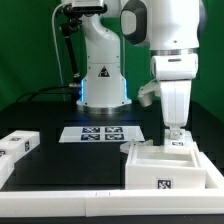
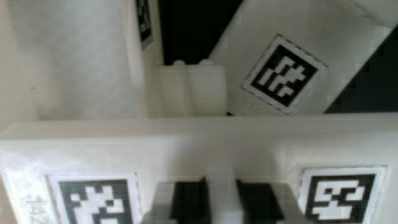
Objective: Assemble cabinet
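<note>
The cabinet (image 1: 190, 178) sits as an open-topped white box on the black desk (image 1: 60, 165), close to the desk's near edge and toward the corner at the exterior view's right, with one square tag showing on its front wall. The white arm (image 1: 165, 40) comes down from above, and its gripper (image 1: 176, 133) hangs straight down at the box's far wall, with the fingertips holding a white piece at the rim. The fingers are nearly together, clamped on that piece. The wrist view, very close in, shows white cabinet panels (image 2: 107, 150) meeting at right angles, a tilted tag (image 2: 285, 68) on one and two more tags along the nearer panel. A loose white panel (image 1: 18, 148) lies by the desk's edge at the exterior view's left, well apart from the box. The marker board (image 1: 100, 133) lies flat near the middle of the desk, before the arm's base.
</note>
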You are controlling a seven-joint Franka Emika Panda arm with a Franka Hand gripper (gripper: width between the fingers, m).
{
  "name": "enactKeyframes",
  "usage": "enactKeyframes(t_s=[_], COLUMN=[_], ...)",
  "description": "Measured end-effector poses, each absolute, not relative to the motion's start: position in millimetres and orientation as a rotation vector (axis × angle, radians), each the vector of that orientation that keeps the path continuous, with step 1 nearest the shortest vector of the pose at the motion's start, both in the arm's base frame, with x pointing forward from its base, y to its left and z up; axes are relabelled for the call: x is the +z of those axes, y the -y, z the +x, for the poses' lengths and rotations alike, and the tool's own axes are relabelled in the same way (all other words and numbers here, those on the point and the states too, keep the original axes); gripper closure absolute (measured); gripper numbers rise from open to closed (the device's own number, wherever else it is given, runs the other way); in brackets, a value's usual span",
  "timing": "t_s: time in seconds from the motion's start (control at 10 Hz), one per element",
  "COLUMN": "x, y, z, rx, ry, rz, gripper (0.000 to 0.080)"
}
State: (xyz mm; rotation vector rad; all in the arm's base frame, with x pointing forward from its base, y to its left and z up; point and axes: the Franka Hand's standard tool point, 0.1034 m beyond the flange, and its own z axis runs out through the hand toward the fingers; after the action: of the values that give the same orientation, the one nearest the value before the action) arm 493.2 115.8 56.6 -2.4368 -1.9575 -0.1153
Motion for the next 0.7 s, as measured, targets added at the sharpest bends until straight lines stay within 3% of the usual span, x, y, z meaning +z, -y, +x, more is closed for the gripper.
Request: enactKeyframes(t_s=[0.4,0.7], x=[56.7,58.2], y=[-116,-109], z=[494,523], rx=[-0.115,-0.09], ry=[1.958,1.961], rz=[-2.437,-2.435], gripper=[0.073,0.073])
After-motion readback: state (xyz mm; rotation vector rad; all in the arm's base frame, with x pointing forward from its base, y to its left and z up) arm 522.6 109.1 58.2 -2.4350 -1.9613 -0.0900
